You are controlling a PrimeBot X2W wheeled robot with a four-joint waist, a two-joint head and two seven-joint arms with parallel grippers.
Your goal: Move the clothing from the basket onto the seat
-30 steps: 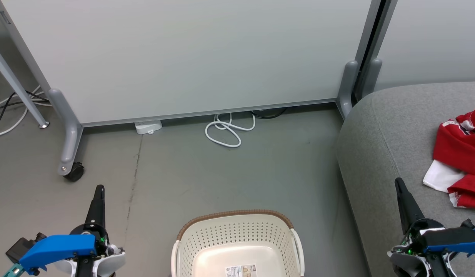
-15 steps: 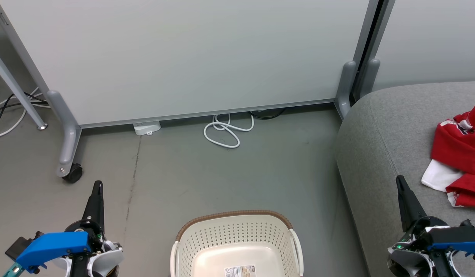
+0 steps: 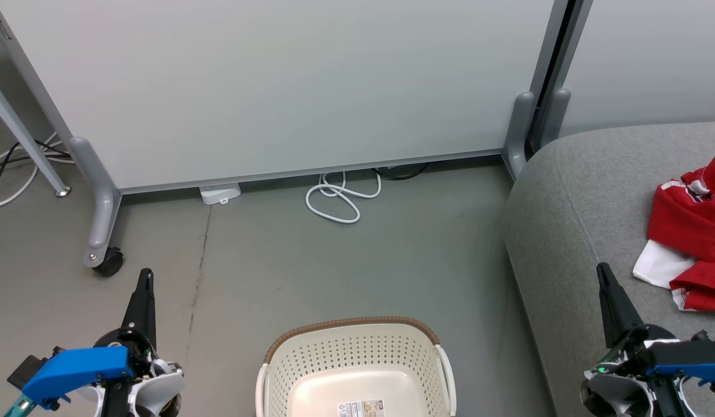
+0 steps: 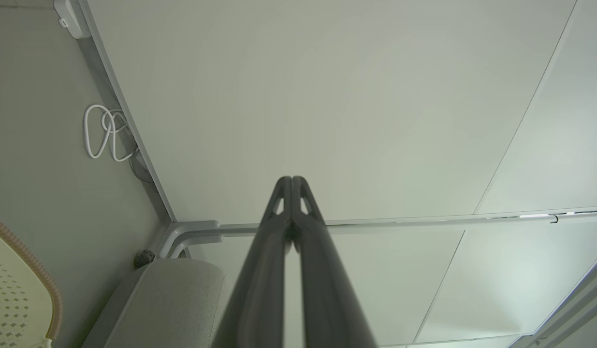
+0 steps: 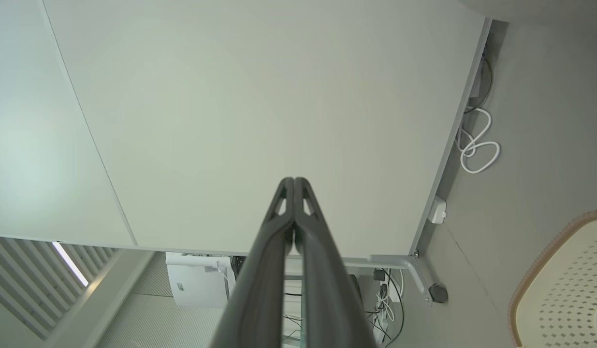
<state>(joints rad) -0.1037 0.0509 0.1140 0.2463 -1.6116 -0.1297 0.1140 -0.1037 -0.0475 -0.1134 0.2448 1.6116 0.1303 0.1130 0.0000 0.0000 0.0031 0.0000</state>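
Note:
The cream basket (image 3: 355, 353) with its brown rim stands on the floor at the bottom centre; only a paper label lies on its bottom. Red and white clothing (image 3: 690, 231) lies crumpled on the grey seat (image 3: 571, 202) at the right edge. My left gripper (image 3: 145, 273) points up over bare floor, left of the basket, shut with nothing in it. My right gripper (image 3: 601, 267) is shut too, empty, over the seat's front edge, left of the clothing. Each wrist view has fingers pressed together, the left gripper (image 4: 291, 180) and the right gripper (image 5: 294, 181), both facing the white panel.
A white partition panel (image 3: 276, 87) on grey wheeled feet (image 3: 105, 255) stands across the back. A coiled white cable (image 3: 340, 200) and a white power block (image 3: 219, 193) lie on the floor below it. A table leg (image 3: 27, 142) with cables is at far left.
The head camera has shifted slightly, so the whole scene sits a little lower and left. Both grippers stay shut and roughly where they were.

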